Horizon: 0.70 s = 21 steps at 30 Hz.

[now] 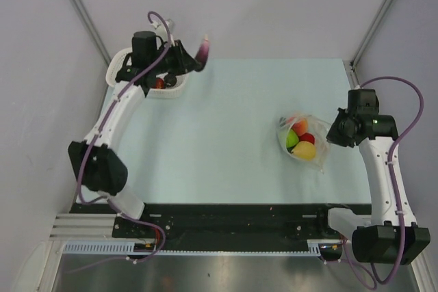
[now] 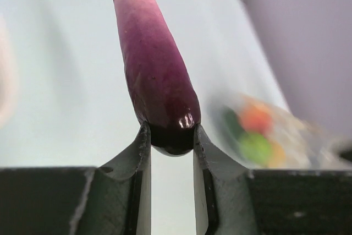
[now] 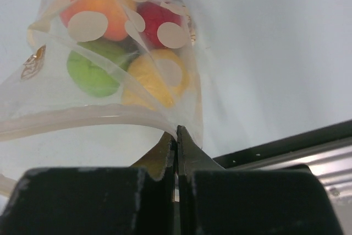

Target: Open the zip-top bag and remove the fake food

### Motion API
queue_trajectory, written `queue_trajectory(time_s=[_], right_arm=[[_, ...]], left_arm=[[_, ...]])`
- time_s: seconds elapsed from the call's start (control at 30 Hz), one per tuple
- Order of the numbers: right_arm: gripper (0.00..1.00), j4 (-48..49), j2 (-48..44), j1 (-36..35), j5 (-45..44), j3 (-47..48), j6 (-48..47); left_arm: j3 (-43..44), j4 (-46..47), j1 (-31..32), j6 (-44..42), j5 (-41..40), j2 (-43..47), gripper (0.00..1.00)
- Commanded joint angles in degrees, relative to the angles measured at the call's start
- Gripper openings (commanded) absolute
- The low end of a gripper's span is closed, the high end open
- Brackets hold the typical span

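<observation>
Closest to the left wrist camera, the left end effector (image 2: 170, 140) has its two fingers drawn in on the dark, glossy butt of a purple toy vegetable (image 2: 154, 64), whose long body points away toward 12 o'clock. From above, this piece is held in the air at about 11 o'clock over the pale bench (image 1: 226, 121), just beside a white mesh basket (image 1: 120, 66) that sits at 10 o'clock with something small and red (image 1: 159, 82) in it. The right end effector (image 3: 176, 136) is pressed fully together with no gap showing, pinching the edge of the zip-top bag (image 3: 110, 108) where its thick strip runs in from 9 o'clock. The bag sits at 3 o'clock on the bench, well apart from the basket. Through its clear, dotted film the rest of the fake food shows, packed close: an orange piece (image 3: 96, 4), a red piece (image 3: 157, 23), a lime green piece (image 3: 91, 75) and a yellow piece (image 3: 157, 81).
</observation>
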<state>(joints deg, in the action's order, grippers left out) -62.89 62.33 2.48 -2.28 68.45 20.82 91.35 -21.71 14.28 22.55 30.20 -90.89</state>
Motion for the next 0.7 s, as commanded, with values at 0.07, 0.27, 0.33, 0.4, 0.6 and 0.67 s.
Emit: queue_trajectory(time_s=[0.07,0.27,0.33,0.4,0.6,0.67], right_arm=[[0.0,-7.59,-2.65,3.23,-3.6,5.2,-1.57],[0.0,-8.91,-1.86,3.76,-3.35,7.75,-1.57],[0.0,-8.83,-1.51,3.76,-2.47,7.93,-1.4],[0.0,-8.74,-0.98,3.23,-2.2,8.19,-1.22],[0.0,-7.16,0.95,-2.03,-2.29,8.11,0.97],[0.0,-6.28,1.92,-3.87,-1.24,8.11,1.85]], left_arm=[[17.76,-7.19,-8.12,2.95,-21.73,-20.09,0.0],[34.29,-10.97,-11.29,5.04,-25.27,-37.24,0.01],[37.48,-13.78,-12.17,7.14,-26.06,-41.44,0.0],[39.08,-14.76,-12.7,9.61,-26.77,-42.7,0.0],[34.78,-8.19,-13.14,15.77,-24.31,-43.06,0.47],[34.24,-7.9,-12.97,15.43,-23.69,-41.92,0.62]])
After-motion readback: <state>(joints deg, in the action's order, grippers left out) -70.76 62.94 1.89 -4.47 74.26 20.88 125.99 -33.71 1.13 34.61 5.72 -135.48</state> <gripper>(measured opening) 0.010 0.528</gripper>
